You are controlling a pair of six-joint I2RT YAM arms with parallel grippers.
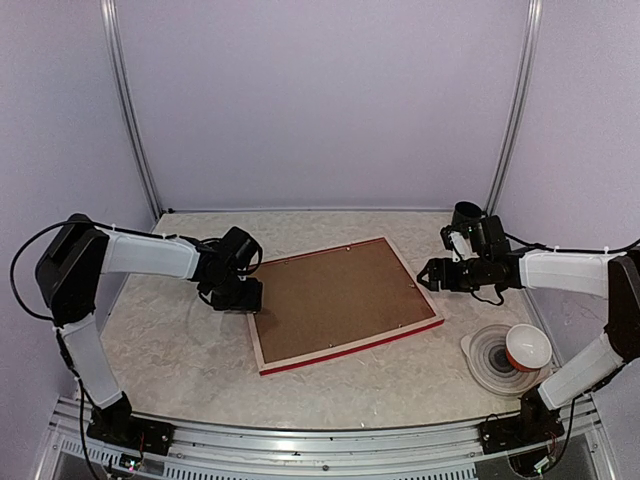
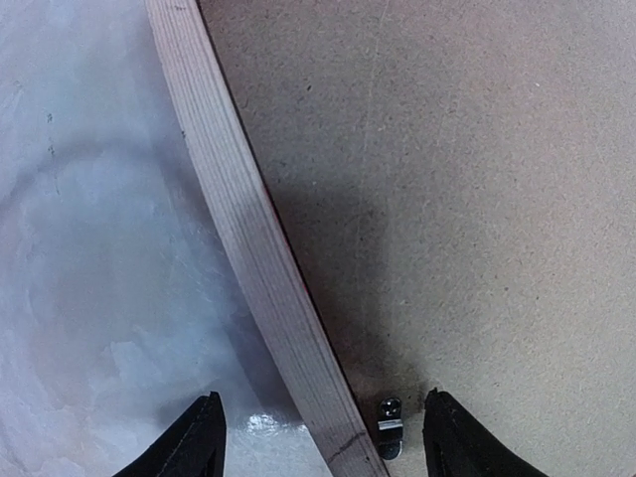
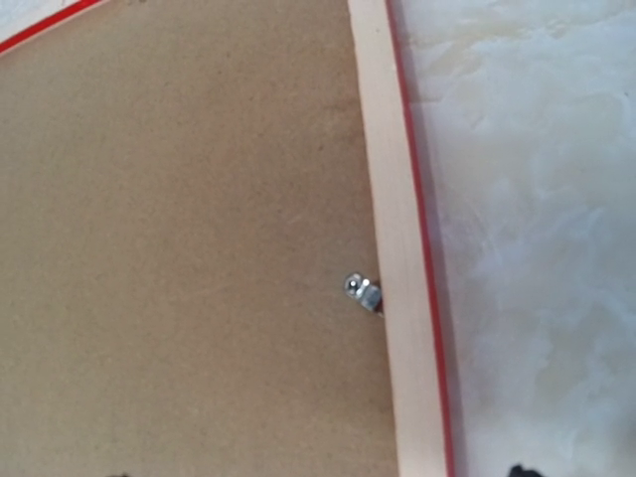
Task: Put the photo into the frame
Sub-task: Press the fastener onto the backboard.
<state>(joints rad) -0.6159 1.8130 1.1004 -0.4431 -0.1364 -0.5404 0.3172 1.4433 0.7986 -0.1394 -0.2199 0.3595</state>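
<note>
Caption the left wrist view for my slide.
Open left fingers either side of the frame's pale wood rail, next to a metal clip.

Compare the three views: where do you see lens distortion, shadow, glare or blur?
Top external: even, soft light; the upright rails bow slightly. Left wrist: the straight wooden edge of the frame looks curved, a dark shadow lies on the backing board, a small glare patch on the table. Right wrist: slightly soft throughout, the table washed out.

The frame (image 1: 350,347) is lying at centre, a backing board (image 1: 335,295) sitting in it. A bowl (image 1: 527,346) is resting on plates (image 1: 483,357) at lower right.
</note>
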